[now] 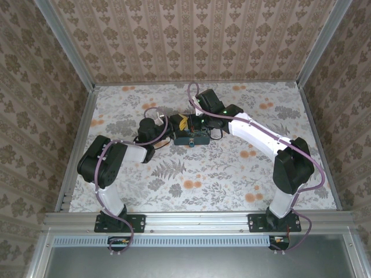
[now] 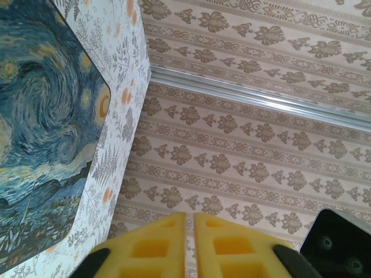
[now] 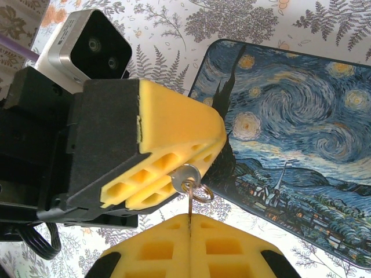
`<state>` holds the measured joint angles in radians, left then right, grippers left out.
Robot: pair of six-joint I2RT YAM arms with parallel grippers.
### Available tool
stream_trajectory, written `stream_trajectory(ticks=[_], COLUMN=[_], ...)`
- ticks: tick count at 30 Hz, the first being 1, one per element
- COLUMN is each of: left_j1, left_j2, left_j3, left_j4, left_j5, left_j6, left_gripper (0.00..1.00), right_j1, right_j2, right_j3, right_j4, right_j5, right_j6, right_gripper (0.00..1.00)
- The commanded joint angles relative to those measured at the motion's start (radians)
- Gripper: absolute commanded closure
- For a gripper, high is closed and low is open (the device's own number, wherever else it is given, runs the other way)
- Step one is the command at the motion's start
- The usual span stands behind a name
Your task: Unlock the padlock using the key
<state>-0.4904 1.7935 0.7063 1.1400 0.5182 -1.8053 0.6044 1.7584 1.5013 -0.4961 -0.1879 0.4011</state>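
In the right wrist view my left gripper (image 3: 174,179) is shut on the key (image 3: 186,174), whose round silver head with a hole sticks out between the yellow fingers. A small wire ring (image 3: 201,192) hangs through that hole. My right gripper (image 3: 189,218) is shut on a thin metal piece (image 3: 189,204), seen edge-on, that runs up to the same hole. Both grippers meet above the table's middle, left gripper (image 1: 181,123) beside right gripper (image 1: 196,120). The left wrist view has my left gripper (image 2: 189,215) with its tips almost touching. The padlock is in sight on the front of the box in the top external view.
A rectangular box printed with a blue-and-yellow starry night (image 3: 295,145) lies on the floral table (image 1: 232,174), just under and beside the grippers; it is also at box (image 1: 191,138) and box (image 2: 40,133). Patterned walls (image 1: 191,40) close in the table on three sides.
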Motion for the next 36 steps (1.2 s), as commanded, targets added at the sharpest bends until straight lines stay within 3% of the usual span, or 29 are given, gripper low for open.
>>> stream_trajectory(ticks=[1,3,6,11,14,16,22,28,31,36], left_j1=[-0.002,-0.002,-0.001,0.013,0.024,0.027,0.057,0.073,0.075,0.075], left_j2=[-0.002,-0.002,-0.002,-0.008,-0.009,-0.009,-0.016,-0.049,-0.07,-0.08], left_j3=[-0.008,-0.007,-0.008,0.022,0.053,0.078,0.158,0.231,0.264,0.299], left_j4=[-0.005,-0.008,-0.011,-0.028,-0.048,-0.071,-0.163,-0.291,-0.377,-0.428], left_j5=[-0.01,-0.009,-0.007,0.036,0.083,0.113,0.201,0.25,0.258,0.268], left_j6=[0.029,0.033,0.043,0.117,0.178,0.226,0.389,0.574,0.667,0.733], left_gripper=[0.95,1.0,1.0,1.0,1.0,1.0,1.0,1.0,1.0,1.0], right_j1=[-0.005,-0.005,-0.006,-0.043,-0.074,-0.094,-0.189,-0.284,-0.297,-0.296], right_j2=[-0.039,-0.042,-0.055,-0.12,-0.149,-0.169,-0.225,-0.212,-0.175,-0.082], right_j3=[-0.013,-0.017,-0.028,-0.11,-0.156,-0.19,-0.316,-0.465,-0.492,-0.533], right_j4=[0.014,0.016,0.02,0.069,0.095,0.126,0.358,0.755,0.905,1.241], right_j5=[0.001,0.002,0.006,0.021,0.013,0.006,-0.112,-0.312,-0.377,-0.445], right_j6=[0.019,0.019,0.021,0.052,0.064,0.072,0.195,0.432,0.501,0.672], right_gripper=[1.0,1.0,0.98,0.4,0.22,0.01,0.0,0.01,0.08,0.28])
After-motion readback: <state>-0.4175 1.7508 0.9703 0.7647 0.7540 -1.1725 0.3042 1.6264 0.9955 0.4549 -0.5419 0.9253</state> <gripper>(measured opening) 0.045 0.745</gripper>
